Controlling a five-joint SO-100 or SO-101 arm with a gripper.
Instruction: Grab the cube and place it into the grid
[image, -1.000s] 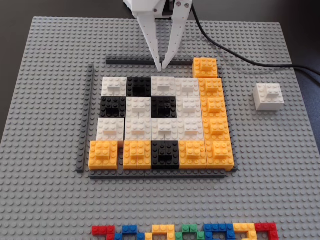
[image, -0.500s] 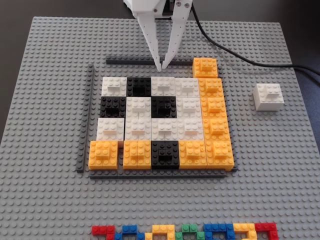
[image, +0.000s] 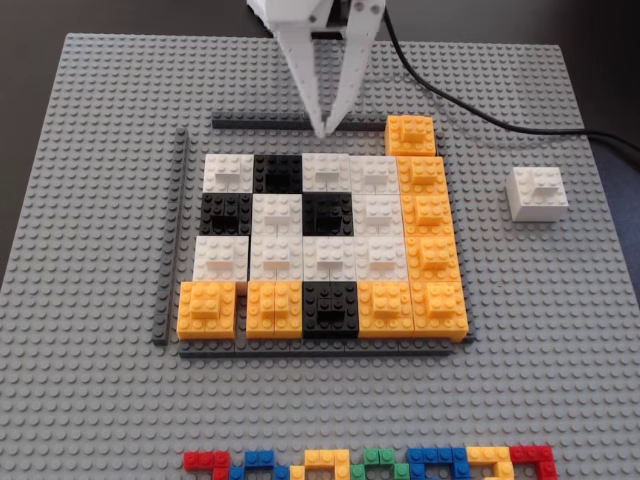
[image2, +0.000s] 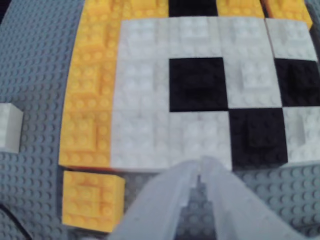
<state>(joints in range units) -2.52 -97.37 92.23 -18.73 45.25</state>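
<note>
Fixed view: even, diffuse light, sharp across the grey baseplate (image: 90, 400); short soft shadows under blocks, no glare. Wrist view: softer, slightly blurred overall; gripper (image2: 200, 176) in the foreground out of focus, pale and washed. White blocks of the grid (image2: 150, 100) near overexposed, stud detail faint.

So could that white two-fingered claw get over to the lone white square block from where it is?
Probably yes: the gripper hangs shut above the grid, and only bare grey baseplate surrounds the white cube.
</note>
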